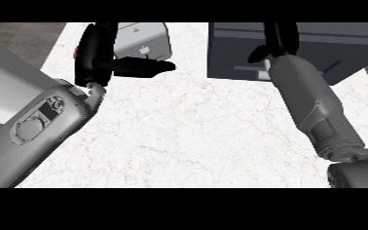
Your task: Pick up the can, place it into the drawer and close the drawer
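At upper left, the left hand (97,53) stands upright, fingers straight, thumb jutting right across a grey box (147,39). The right hand (277,41) reaches into the dark drawer (316,44) at upper right — I cannot tell its fingers' state, and the can is hidden.

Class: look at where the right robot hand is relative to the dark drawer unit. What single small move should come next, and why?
Probably a short push forward. The right robot hand is already over the dark drawer unit at the counter's far edge, and no can shows on the marble counter, so closing seems to be what remains. The left robot hand rests open at upper left.
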Robot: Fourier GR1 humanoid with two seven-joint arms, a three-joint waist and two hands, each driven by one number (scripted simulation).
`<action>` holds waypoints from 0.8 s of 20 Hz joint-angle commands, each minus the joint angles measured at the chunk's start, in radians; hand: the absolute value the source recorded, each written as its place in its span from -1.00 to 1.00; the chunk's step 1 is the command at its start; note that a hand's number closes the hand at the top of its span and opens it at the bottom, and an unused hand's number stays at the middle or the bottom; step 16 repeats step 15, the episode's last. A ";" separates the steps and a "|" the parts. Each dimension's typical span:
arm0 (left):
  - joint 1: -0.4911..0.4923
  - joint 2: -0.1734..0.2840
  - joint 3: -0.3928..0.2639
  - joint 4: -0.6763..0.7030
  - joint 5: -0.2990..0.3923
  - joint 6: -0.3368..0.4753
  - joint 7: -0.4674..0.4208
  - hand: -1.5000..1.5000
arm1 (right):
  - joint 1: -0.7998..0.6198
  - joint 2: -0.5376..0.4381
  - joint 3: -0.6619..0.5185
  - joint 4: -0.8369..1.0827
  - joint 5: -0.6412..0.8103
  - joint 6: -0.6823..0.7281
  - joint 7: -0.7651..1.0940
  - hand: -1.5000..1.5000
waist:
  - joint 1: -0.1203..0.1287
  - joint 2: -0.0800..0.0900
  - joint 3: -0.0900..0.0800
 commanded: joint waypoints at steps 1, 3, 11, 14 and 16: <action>0.022 0.023 0.023 -0.007 0.008 -0.020 -0.005 -1.00 | -0.083 0.073 -0.113 -0.038 -0.144 0.010 -0.042 -1.00 | 0.029 -0.001 -0.001; 0.039 0.033 0.028 -0.018 0.001 -0.019 -0.009 -1.00 | -0.080 0.080 -0.151 -0.045 -0.196 0.051 -0.095 -1.00 | 0.010 -0.010 -0.001; 0.116 0.010 0.034 -0.025 -0.015 -0.012 -0.051 -1.00 | -0.132 0.131 -0.310 -0.068 -0.403 0.189 -0.168 -1.00 | -0.024 -0.019 -0.004; 0.123 0.026 0.066 -0.057 -0.007 -0.030 -0.033 -1.00 | -0.120 0.082 -0.325 -0.037 -0.416 0.197 -0.205 -1.00 | -0.009 -0.011 -0.004; 0.102 0.052 0.095 -0.040 0.001 -0.060 -0.021 -1.00 | -0.140 0.063 -0.320 -0.032 -0.415 0.230 -0.190 -1.00 | -0.021 -0.014 -0.004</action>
